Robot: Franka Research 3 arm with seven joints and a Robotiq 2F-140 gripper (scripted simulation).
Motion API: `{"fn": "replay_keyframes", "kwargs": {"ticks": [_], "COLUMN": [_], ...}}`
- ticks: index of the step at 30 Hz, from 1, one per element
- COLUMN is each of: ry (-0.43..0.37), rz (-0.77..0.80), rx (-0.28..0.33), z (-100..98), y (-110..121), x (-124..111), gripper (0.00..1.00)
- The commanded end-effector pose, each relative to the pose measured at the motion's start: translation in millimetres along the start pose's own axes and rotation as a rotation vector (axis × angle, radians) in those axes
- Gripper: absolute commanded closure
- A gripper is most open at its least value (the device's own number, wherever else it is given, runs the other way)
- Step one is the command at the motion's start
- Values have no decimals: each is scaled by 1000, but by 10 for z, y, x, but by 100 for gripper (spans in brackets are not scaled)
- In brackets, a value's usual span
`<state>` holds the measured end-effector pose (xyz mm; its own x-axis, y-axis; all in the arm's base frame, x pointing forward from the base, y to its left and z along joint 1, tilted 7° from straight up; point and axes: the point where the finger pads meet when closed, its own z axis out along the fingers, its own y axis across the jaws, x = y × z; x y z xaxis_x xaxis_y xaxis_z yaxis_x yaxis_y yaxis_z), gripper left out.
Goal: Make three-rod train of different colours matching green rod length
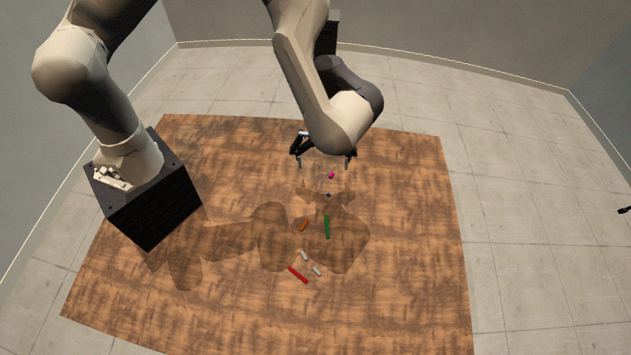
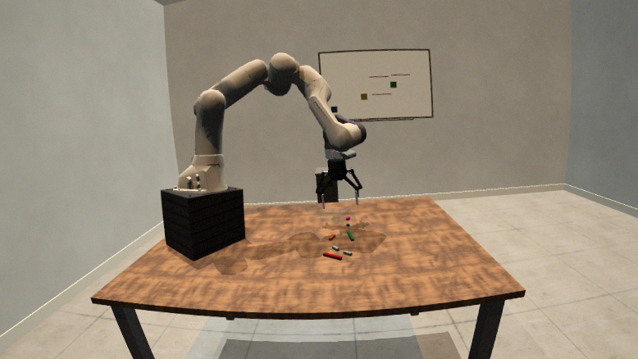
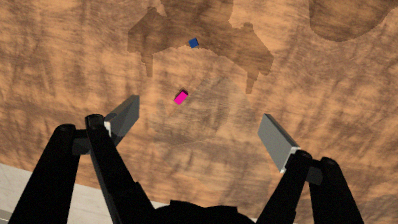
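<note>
My gripper (image 1: 322, 167) hangs wide open and empty above the far part of the table; it also shows in the exterior view (image 2: 339, 205) and the wrist view (image 3: 200, 130). The magenta rod (image 1: 331, 175) lies on the table below and a little ahead of the fingers. The blue rod (image 1: 328, 194) (image 3: 193, 43) lies beyond it in my shadow. The green rod (image 1: 326, 226) and orange rod (image 1: 303, 225) lie nearer the front. Two grey rods (image 1: 303, 254) (image 1: 316, 271) and the red rod (image 1: 297, 274) lie nearest the front.
The arm's black base block (image 1: 143, 200) stands at the table's left. The table's far edge shows just behind the fingers in the wrist view (image 3: 30, 180).
</note>
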<state>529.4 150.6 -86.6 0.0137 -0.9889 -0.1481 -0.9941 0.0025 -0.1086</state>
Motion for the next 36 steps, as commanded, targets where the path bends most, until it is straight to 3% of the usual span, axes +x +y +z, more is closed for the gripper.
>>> {"fn": "replay_keyframes", "kwargs": {"ticks": [1, 20, 36], "ry": [-33, -57, 16], "rz": [-148, -395, -631], "rx": [71, 225, 349], "z": [21, -26, -148], "y": [-197, -664, -1125], "x": [-119, -404, -459], "gripper": [0, 0, 0]}}
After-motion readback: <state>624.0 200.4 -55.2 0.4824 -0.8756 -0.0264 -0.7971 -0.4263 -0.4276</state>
